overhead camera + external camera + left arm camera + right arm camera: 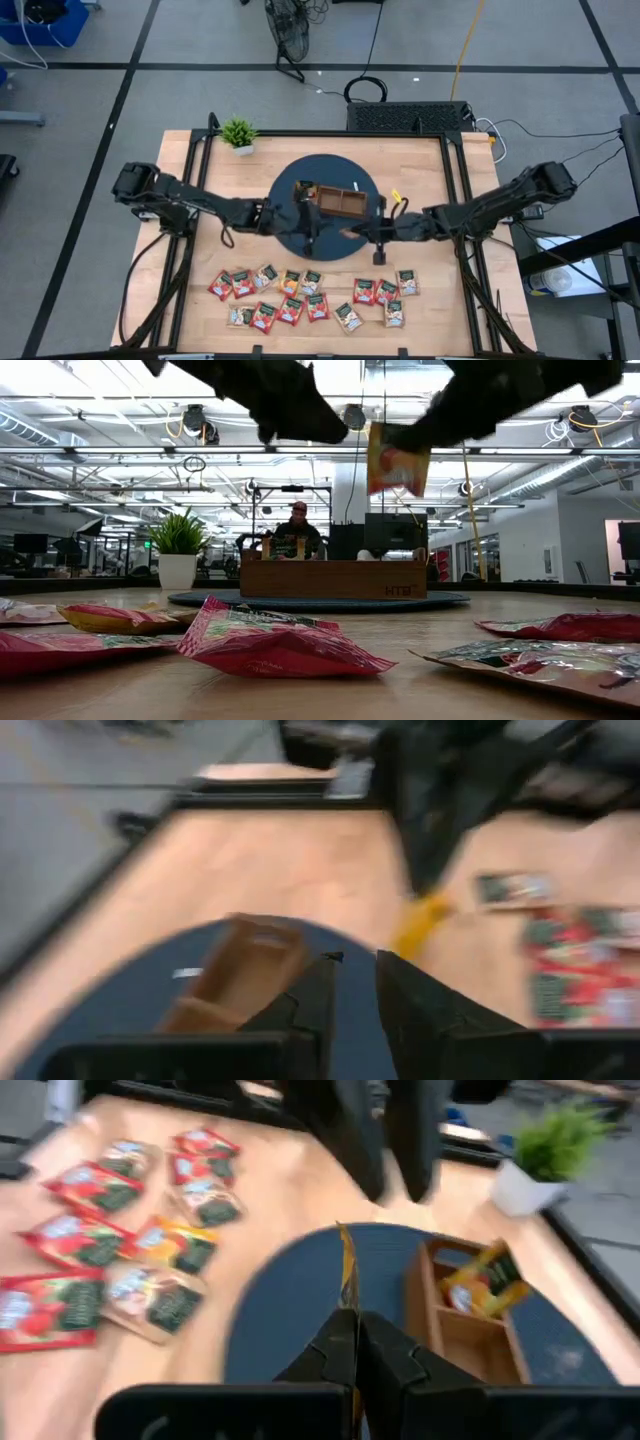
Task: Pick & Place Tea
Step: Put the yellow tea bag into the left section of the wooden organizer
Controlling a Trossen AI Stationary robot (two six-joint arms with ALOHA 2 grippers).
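Note:
Several red, orange and green-and-white tea sachets (310,295) lie flat in two rows near the table's near edge. A brown wooden tray (345,203) stands on a dark round mat (290,235), and one orange sachet (482,1280) leans inside one of its end compartments. My right gripper (355,1320) hovers over the mat beside the tray, shut on another orange sachet (397,460). My left gripper (355,985) is above the mat near the tray's other end, its fingers slightly apart and holding nothing. My right gripper pinches the orange sachet between its two fingers by its top edge (398,428). The fingers reach in from the table's right side, slanting down. The sachet hangs below them, lifted clear above the mat, and shows edge-on (346,1270) in the right wrist view.
A small potted plant (238,133) stands near the table's far left corner. A person (298,532) sits in the room beyond the table. Bare wood (420,165) lies around the mat, and black frame rails (455,180) run along the table's sides.

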